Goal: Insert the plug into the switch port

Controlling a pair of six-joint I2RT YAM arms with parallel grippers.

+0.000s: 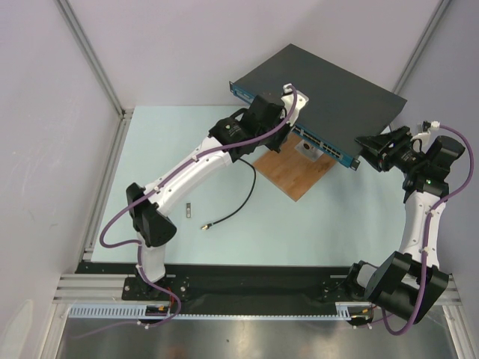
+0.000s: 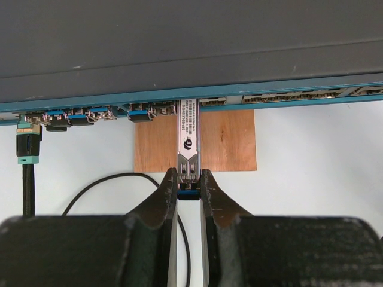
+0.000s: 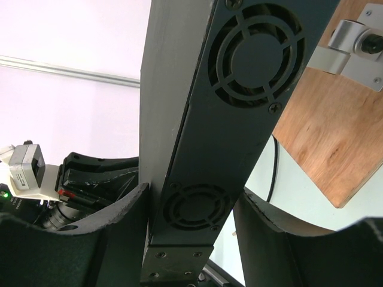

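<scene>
At the ports (image 2: 149, 110), left jaws pinch the plug (image 2: 188, 137); right jaws clamp the switch (image 3: 239, 119).

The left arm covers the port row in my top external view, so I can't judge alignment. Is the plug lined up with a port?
Observer: In the left wrist view, the left gripper pinches the tail of the plug, whose nose meets the port row of the switch squarely.
Operator: Neighbouring ports occupied?
Observer: A teal-booted cable sits plugged in, well left of the plug in that view.
Operator: Is the switch braced?
Observer: The right gripper straddles its fan-vent end, a finger against each broad face.
</scene>
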